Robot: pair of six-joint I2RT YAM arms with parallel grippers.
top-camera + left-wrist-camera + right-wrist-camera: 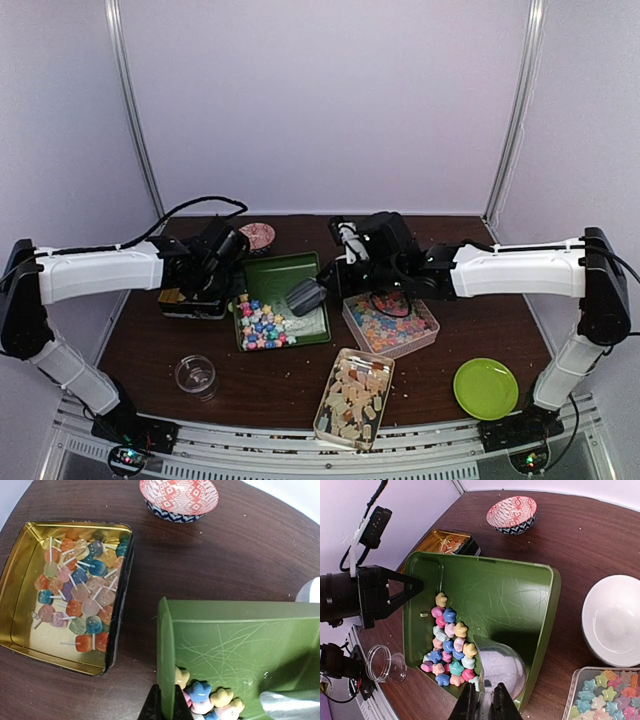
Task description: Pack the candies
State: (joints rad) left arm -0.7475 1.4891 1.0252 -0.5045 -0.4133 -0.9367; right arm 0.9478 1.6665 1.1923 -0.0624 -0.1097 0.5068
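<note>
Pastel star-shaped candies lie heaped against the left wall and near-left corner of a green tray. My left gripper is shut on the tray's left rim, right beside the candies. My right gripper is shut on the handle of a metal scoop, whose bowl hovers over the tray, clear of the heap. From above, the tray sits mid-table with the left gripper at its left edge and the right gripper over the scoop. Pale beige candies fill a clear box nearer the front.
A clear box of star candies stands right of the tray. A gold tin of lollipops and a patterned bowl lie left and behind. A white bowl, a glass jar and a lime plate are also on the table.
</note>
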